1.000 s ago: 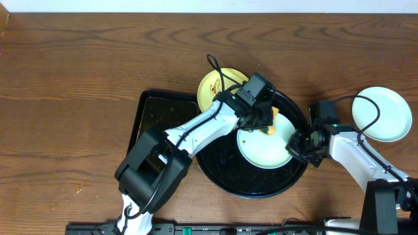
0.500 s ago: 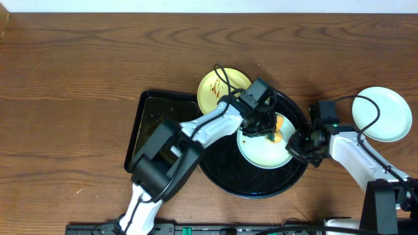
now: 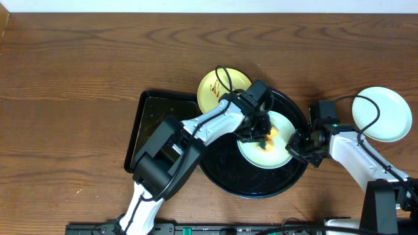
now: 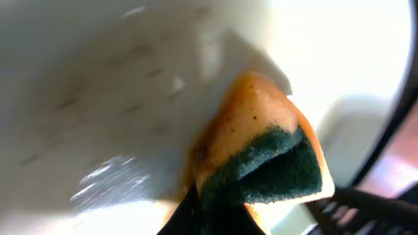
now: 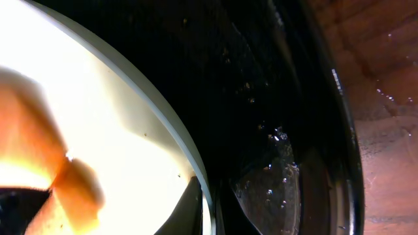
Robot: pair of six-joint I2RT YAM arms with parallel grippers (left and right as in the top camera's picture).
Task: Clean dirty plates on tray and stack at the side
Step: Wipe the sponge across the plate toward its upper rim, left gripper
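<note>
Overall, three plates, two trays, one sponge and two grippers are shown on a wooden table (image 3: 78, 78). Plate one, the mint plate (image 3: 271, 155), lies inside the round black tray (image 3: 248, 186), toward its right side. Plate two, the yellow plate (image 3: 214, 88), bears brown smears and sits at the tray's far-left edge; whether it rests on the rim or just beside it cannot be told. Plate three, the pale plate (image 3: 385, 121), lies on the table, well apart to the right. The rectangular tray (image 3: 157, 111) stands just left of the round one. The left gripper (image 3: 260, 130) pinches the sponge (image 4: 261, 156), orange with a green pad, against the mint plate's face. The right gripper (image 3: 299, 145) is clamped on that plate's right rim.
</note>
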